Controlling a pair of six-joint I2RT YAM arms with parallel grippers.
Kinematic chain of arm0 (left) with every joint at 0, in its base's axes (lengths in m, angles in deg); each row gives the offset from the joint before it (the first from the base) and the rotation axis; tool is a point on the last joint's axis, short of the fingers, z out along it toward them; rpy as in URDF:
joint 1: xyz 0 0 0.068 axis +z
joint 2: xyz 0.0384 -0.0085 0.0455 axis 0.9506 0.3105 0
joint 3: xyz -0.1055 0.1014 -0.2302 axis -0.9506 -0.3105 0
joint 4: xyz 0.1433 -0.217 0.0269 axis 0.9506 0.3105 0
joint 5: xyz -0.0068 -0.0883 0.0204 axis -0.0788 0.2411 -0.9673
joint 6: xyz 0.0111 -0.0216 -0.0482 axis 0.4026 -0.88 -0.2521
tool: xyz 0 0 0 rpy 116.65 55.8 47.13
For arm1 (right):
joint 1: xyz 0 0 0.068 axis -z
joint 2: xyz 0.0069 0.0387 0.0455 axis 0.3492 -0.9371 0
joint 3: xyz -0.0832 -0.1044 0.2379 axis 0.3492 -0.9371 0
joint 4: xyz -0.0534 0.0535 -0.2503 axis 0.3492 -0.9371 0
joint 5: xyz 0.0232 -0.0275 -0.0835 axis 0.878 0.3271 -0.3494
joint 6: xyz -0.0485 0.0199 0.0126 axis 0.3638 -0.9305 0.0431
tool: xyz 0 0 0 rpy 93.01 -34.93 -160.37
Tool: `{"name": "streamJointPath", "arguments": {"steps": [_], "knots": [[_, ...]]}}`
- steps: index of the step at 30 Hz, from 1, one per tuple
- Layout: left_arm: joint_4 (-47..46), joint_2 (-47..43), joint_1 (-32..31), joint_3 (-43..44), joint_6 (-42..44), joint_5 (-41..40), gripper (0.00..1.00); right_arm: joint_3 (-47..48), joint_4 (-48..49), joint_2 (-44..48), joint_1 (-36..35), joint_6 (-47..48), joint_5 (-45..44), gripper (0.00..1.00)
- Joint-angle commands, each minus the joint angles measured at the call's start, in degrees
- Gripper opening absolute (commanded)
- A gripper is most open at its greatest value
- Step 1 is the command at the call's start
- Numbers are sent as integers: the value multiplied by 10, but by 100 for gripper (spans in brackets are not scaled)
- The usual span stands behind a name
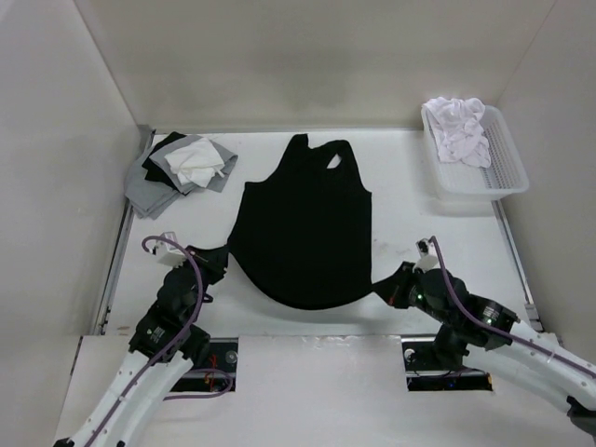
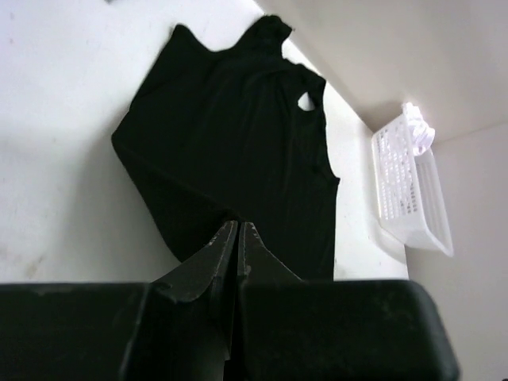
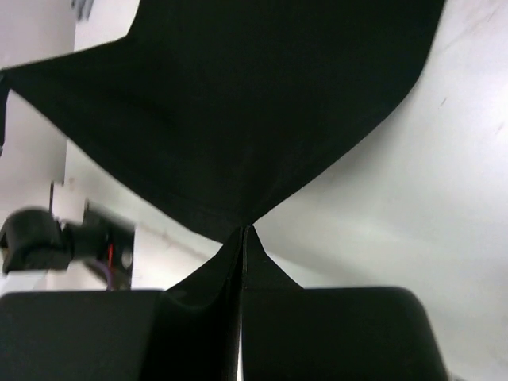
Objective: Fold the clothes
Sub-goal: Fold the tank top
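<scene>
A white plastic basket [image 1: 510, 175] sits at the far right corner of the bench [image 1: 410, 219], with white garments [image 1: 456, 130] heaped at its far end. At the far left lies a loose pile of grey, black and white cloths [image 1: 182, 172]. Both are well apart from the black tank top [image 1: 303, 228], and nothing lies between it and either arm.

The tank top is spread in the middle of the bench, neck and straps towards the back wall and rounded hem towards the arms. Its lower body is held up off the bench. One strap is folded so that a small gap of white bench shows through near the neck. The fabric is plain, thin and matte.

The left tool [image 1: 220, 257] is closed tight on the left corner of the hem, which is drawn out sideways into a point. In the left wrist view the fingertips [image 2: 228, 238] meet with no gap at the dark cloth's edge. The right tool [image 1: 389, 285] is likewise pinched shut on the right hem corner. In the right wrist view the fabric rises into a taut peak at the closed tips.
</scene>
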Motion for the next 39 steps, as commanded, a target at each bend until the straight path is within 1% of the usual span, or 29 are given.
{"name": "streamJointPath", "arguments": {"steps": [1, 4, 5, 7, 10, 12, 13, 15, 17, 19, 21, 22, 23, 24, 25, 27, 28, 29, 30, 32, 33, 34, 36, 38, 39], "knots": [[108, -22, -20, 27, -46, -35, 0, 46, -67, 0, -68, -71, -76, 0], [90, -6, -31, 34, -39, -74, 0, 81, -54, -49, -100, -54, -124, 0], [60, 18, -33, 32, -31, -85, 0, 89, -33, -79, -85, -29, -131, 0], [-37, 88, -36, 31, -8, -98, 0, 104, 32, -151, -25, 26, -105, 0], [-221, 242, -14, 62, 40, -98, 0, 129, 171, -254, 93, 103, -22, 0], [-320, 363, 9, 112, 64, -94, 0, 165, 246, -329, 180, 127, 34, 0], [-357, 422, 22, 144, 73, -93, 0, 182, 273, -356, 210, 132, 50, 0], [-412, 541, 50, 225, 84, -88, 0, 245, 325, -441, 273, 131, 92, 0], [-434, 651, 73, 318, 92, -87, 0, 326, 354, -526, 324, 133, 120, 0], [-435, 761, 94, 426, 100, -77, 0, 421, 357, -620, 369, 125, 143, 0], [-413, 870, 114, 547, 110, -61, 0, 526, 351, -716, 399, 119, 165, 0], [-399, 910, 120, 595, 112, -58, 0, 581, 345, -767, 411, 113, 173, 0], [-381, 959, 127, 655, 114, -52, 2, 641, 329, -820, 422, 99, 180, 0], [-358, 1017, 134, 726, 119, -43, 7, 696, 315, -869, 430, 88, 190, 1], [-347, 1055, 137, 771, 121, -30, 13, 747, 308, -919, 436, 77, 194, 7], [-343, 1084, 141, 806, 121, -15, 27, 820, 297, -992, 440, 61, 200, 28], [-354, 1081, 143, 798, 123, -17, 34, 827, 297, -1006, 439, 59, 205, 37], [-374, 1067, 145, 770, 124, -23, 39, 821, 300, -1009, 438, 58, 211, 42], [-396, 1044, 147, 732, 125, -28, 40, 801, 303, -1003, 437, 62, 212, 45], [-439, 987, 146, 627, 120, -45, 40, 732, 316, -969, 435, 73, 205, 45], [-453, 962, 144, 583, 116, -50, 40, 686, 328, -940, 429, 78, 198, 43], [-470, 927, 142, 518, 105, -57, 40, 633, 346, -909, 422, 82, 186, 39], [-509, 865, 127, 391, 71, -69, 37, 550, 382, -855, 409, 86, 172, 27], [-545, 822, 115, 285, 36, -71, 36, 465, 415, -801, 396, 82, 173, 10], [-555, 808, 112, 246, 19, -67, 36, 430, 426, -777, 389, 78, 173, 4]]}}
